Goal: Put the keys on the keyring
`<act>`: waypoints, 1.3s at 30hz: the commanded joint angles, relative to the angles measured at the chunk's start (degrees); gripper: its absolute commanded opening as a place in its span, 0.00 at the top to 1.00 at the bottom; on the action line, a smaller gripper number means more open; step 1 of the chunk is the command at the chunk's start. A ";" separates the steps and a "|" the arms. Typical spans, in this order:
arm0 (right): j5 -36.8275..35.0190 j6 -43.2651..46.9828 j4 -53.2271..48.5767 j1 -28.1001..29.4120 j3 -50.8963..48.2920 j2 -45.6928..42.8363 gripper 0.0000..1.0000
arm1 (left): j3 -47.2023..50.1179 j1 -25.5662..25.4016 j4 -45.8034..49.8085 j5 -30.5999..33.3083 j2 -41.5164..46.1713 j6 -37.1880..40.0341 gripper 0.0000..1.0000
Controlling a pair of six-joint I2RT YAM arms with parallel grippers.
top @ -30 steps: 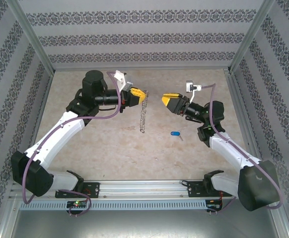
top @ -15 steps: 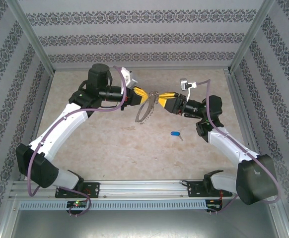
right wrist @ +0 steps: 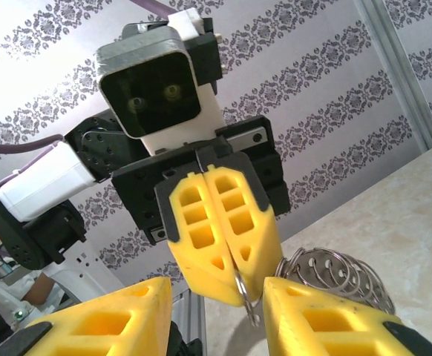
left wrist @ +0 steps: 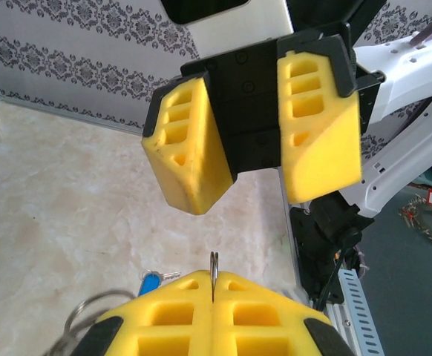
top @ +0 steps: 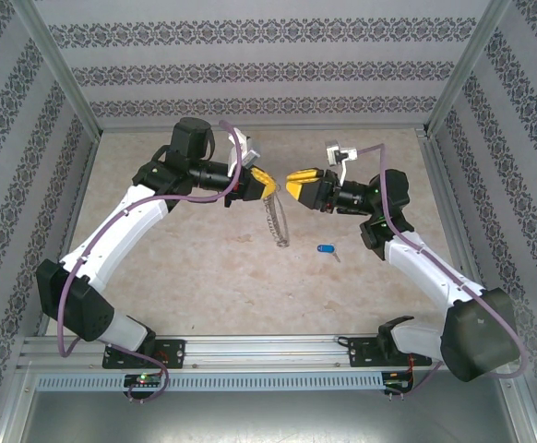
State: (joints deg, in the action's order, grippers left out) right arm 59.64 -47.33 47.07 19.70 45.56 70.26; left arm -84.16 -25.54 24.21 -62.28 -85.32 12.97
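Note:
My left gripper (top: 268, 185) is shut on the top ring of the keyring (top: 279, 225), a silvery chain of rings that hangs from its yellow fingers above the table. In the left wrist view the pinched ring edge (left wrist: 214, 264) sticks up between the closed tips of the left gripper (left wrist: 214, 280). My right gripper (top: 292, 179) faces it tip to tip and is open. Seen from the right wrist, the right gripper (right wrist: 216, 293) straddles the left fingers (right wrist: 216, 222) and the keyring (right wrist: 327, 273). The keys, one small blue-headed key (top: 325, 248), lie on the table below (left wrist: 150, 282).
The beige table surface (top: 204, 268) is ringed by patterned walls (top: 259, 69) with metal posts at the corners. A metal rail (top: 268, 351) holding both arm bases runs along the near edge.
The right arm has moved toward the left one until the grippers nearly meet tip to tip. The right jaws have narrowed. The keyring swung toward the right gripper and now hangs down again.

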 commanded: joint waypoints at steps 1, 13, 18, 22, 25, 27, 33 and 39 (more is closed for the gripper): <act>0.94 2.45 -0.14 1.07 2.36 0.53 0.62 | -2.19 -0.62 0.62 -2.39 -0.34 1.44 1.00; 1.01 3.02 -0.49 2.74 2.57 2.87 0.66 | -2.71 -0.69 0.42 -2.89 -0.54 1.18 1.00; 0.76 3.30 -0.54 2.82 1.31 2.52 0.70 | -2.78 -0.69 -0.01 -3.02 -0.49 0.87 1.00; 0.29 3.47 -0.51 2.84 0.45 2.35 0.73 | -2.78 -0.69 -0.61 -3.20 -0.59 0.34 1.00; 0.29 3.48 -0.40 3.04 0.23 2.64 0.74 | -2.83 -0.79 -0.91 -3.18 -0.75 0.08 1.00; 0.26 3.61 -0.42 3.15 0.23 2.84 0.77 | -2.88 -0.85 -1.08 -3.14 -0.95 -0.17 1.00; -0.53 3.82 -0.05 3.42 0.56 3.72 0.96 | -3.11 -1.20 -1.40 -3.15 -1.36 -0.45 1.00; -4.56 4.24 2.37 2.56 0.58 4.00 1.00 | 0.21 -1.11 -10.92 4.65 -0.16 -9.28 0.78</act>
State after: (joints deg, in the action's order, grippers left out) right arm 57.67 -43.68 46.02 22.24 46.22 73.67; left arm -85.01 -25.78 22.39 -60.84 -86.35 9.04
